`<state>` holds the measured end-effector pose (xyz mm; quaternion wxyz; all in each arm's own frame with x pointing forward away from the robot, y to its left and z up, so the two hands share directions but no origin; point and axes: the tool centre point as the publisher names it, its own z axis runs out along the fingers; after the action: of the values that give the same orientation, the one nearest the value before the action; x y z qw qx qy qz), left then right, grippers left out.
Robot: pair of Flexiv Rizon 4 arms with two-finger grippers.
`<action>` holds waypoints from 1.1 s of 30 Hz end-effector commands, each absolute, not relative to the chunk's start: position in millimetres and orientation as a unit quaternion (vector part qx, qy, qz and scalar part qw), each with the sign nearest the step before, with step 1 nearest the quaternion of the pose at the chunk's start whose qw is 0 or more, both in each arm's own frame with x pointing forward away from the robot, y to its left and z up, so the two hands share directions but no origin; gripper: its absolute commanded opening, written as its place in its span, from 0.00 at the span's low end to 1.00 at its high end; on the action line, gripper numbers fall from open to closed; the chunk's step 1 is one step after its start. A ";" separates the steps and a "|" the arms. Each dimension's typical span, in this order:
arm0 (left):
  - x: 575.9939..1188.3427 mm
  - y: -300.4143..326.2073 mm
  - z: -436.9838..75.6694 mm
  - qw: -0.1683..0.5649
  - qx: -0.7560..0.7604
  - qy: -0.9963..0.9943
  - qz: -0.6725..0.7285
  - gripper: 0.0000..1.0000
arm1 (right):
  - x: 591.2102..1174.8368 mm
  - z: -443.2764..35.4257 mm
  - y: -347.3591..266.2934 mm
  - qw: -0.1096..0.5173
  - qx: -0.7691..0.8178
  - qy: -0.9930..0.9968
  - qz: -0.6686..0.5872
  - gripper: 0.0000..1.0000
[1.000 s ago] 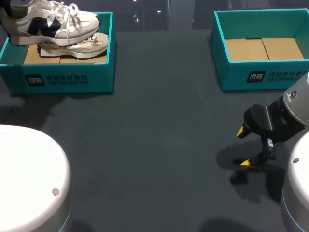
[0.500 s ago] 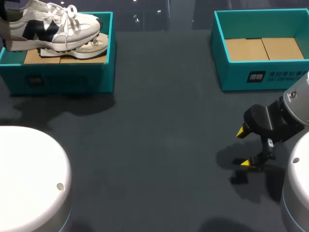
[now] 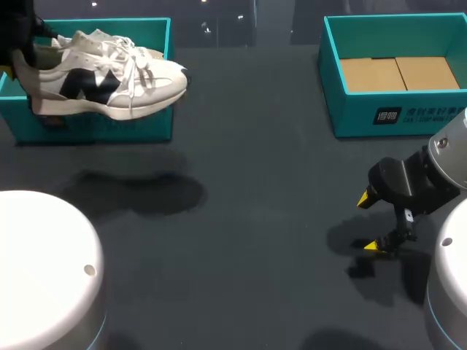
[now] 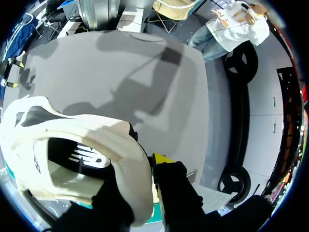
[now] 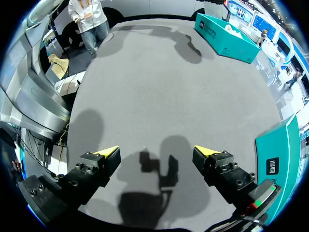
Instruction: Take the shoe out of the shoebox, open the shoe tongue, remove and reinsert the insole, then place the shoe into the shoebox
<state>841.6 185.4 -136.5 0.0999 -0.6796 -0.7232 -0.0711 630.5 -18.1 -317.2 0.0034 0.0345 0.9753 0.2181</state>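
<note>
Left tool (image 4: 153, 170) has the shoe (image 3: 109, 80) by the heel. In the left wrist view the heel collar is pinched between its two dark fingers, with one yellow tip (image 4: 161, 158) bright against the outside of the heel and the other tip hidden by the shoe. It's a white shoe with a dark marking on its side and white laces (image 3: 130, 69) hanging loose. From the head view it rides in the air, sole roughly level and toe pointing toward the middle of the worktop (image 3: 248, 219). It crosses the front wall of the left shoebox (image 3: 149, 125), and the toe pokes out past that box's right corner. The shoe's shadow (image 3: 139, 191) falls on the worktop in front of the box, so it touches nothing below. Over on the other side, the right tool (image 3: 368, 222) hangs low over the worktop, close to the near edge. Its fingers are spread wide with only bare grey surface and its own shadow between the yellow tips. The right shoebox (image 3: 365, 113) stands at the far right of the worktop, teal like its twin, with a brown cardboard floor (image 3: 398, 73) showing and no shoe in it. The right wrist view puts that teal wall just beside one finger of the right tool. The other box sits well apart across the worktop.
</note>
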 end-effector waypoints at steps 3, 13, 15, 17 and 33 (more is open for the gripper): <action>795.1 153.7 -136.6 0.069 -0.685 -0.717 -0.112 0.00 | 628.2 -317.2 -18.0 0.005 0.035 0.976 0.217 1.00; 767.4 127.3 -146.1 0.079 -0.687 -0.713 -0.116 0.00 | 628.2 -317.2 -18.0 0.005 0.035 0.976 0.217 1.00; 767.4 127.3 -146.1 0.079 -0.687 -0.713 -0.116 0.00 | 628.2 -317.2 -18.0 0.005 0.035 0.976 0.217 1.00; 767.4 127.3 -146.1 0.079 -0.687 -0.713 -0.116 0.00 | 628.2 -317.2 -18.0 0.005 0.035 0.976 0.217 1.00; 743.9 59.2 -187.7 0.102 -0.714 -0.681 -0.124 0.00 | 628.2 -317.2 -18.0 0.005 0.035 0.976 0.217 1.00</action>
<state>742.7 80.6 -176.2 0.0914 -0.7183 -0.6813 -0.1075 630.5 -18.1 -317.2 0.0034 0.0345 0.9753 0.2181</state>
